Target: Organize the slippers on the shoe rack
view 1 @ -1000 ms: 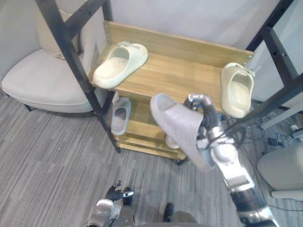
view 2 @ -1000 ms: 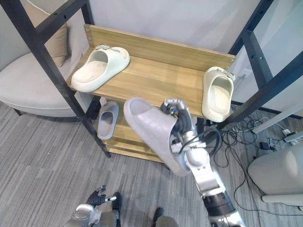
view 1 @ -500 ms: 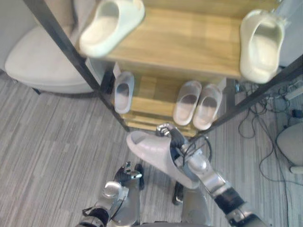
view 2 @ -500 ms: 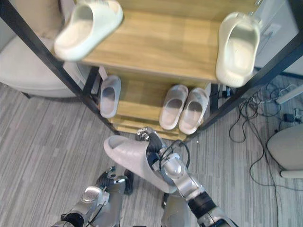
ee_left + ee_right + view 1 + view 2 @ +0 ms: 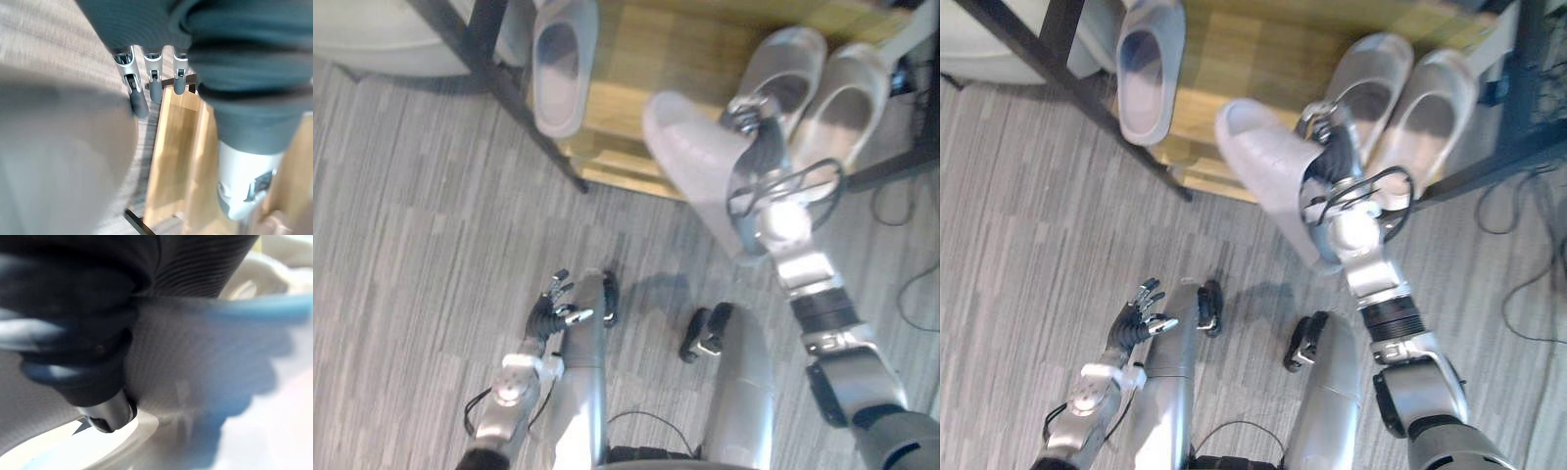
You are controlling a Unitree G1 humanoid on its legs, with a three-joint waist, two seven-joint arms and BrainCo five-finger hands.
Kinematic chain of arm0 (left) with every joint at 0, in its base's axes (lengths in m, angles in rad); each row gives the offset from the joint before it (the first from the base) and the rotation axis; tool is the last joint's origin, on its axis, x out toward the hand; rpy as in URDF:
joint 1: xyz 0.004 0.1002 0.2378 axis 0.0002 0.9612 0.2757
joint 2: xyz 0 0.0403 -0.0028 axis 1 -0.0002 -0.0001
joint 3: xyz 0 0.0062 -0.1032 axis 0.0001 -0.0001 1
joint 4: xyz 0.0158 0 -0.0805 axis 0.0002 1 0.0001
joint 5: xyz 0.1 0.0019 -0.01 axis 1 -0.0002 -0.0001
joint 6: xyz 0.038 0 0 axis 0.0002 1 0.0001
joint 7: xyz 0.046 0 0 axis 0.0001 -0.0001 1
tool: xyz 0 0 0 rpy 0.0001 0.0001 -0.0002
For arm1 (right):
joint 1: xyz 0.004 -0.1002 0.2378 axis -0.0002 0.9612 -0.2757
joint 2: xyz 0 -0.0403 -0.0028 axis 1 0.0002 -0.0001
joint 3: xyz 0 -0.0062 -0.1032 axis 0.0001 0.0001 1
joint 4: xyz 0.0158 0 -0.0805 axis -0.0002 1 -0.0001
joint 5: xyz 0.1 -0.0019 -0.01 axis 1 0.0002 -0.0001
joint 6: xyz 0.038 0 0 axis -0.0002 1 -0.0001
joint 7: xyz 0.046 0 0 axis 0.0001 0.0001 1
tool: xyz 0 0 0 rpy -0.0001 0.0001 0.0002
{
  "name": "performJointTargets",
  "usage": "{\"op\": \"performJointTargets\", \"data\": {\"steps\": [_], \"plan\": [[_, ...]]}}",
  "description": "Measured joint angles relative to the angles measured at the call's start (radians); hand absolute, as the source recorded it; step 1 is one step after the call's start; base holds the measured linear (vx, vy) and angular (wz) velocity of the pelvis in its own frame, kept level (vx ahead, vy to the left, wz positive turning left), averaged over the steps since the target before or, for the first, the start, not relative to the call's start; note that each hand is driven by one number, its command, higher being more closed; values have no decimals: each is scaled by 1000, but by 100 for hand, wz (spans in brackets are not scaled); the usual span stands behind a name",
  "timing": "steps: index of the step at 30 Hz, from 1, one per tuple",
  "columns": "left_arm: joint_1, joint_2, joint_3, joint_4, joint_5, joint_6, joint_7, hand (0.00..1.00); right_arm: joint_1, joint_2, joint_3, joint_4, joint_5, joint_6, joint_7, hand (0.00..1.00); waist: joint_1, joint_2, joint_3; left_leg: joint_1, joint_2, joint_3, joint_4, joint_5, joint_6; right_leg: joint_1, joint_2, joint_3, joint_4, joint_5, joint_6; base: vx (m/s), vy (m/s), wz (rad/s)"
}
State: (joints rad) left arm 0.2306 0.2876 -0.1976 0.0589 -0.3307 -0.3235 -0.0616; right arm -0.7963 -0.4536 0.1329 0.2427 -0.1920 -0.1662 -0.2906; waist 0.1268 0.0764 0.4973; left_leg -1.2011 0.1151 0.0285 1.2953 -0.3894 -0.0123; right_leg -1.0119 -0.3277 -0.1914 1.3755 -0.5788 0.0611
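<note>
Right hand [image 5: 756, 162] is clamped on the grey slipper [image 5: 690, 157], mid-carry. Next up, probably: set it beside the lone slipper [image 5: 558, 64] on the low shelf [image 5: 641, 49]. Left hand [image 5: 551, 308] idles, fingers loose.

held slipper [image 5: 697, 162]: heel end covered by the right hand [image 5: 759, 147]; in the right wrist view its surface [image 5: 195, 357] is a blur from very close.
shoe rack [image 5: 636, 49]: cut off by the top edge above its lowest shelf.
lone slipper [image 5: 563, 73]: far end cut off by the top edge.
slipper pair [image 5: 850, 98]: the nearer one is partly behind the right hand.
pale chair [image 5: 372, 39]: a corner sliver, the rest out of frame.
</note>
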Motion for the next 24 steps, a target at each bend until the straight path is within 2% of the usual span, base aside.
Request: {"op": "performJointTargets", "data": {"steps": [2,8,19,24], "plan": [[48,2,2,-87,-27,-8,-16,0,-54,-1,0,-1,20,10,-28,100,18,0,2,-72,-1,-14,43,2,-6,-61,-4,-3,48,-16,-4,20,-13,10],[120,-7,-1,-200,-57,-25,-54,0,-192,-1,-2,64,80,24,-88,100,43,4,26,-138,-8,-31,71,2,-8,-108,-29,-24,87,-37,4,43,-35,10],[175,-7,-19,-250,-74,-46,-73,0,-307,-55,15,189,130,28,-125,100,48,4,26,-176,-47,-61,57,14,-24,-106,-69,-74,84,-48,5,37,-11,13],[176,-26,-44,-250,-65,-63,-50,0,-376,-91,58,264,155,28,-147,100,60,4,26,-182,-63,-78,29,47,-35,-99,-78,-102,77,-48,5,33,-33,15]]}}
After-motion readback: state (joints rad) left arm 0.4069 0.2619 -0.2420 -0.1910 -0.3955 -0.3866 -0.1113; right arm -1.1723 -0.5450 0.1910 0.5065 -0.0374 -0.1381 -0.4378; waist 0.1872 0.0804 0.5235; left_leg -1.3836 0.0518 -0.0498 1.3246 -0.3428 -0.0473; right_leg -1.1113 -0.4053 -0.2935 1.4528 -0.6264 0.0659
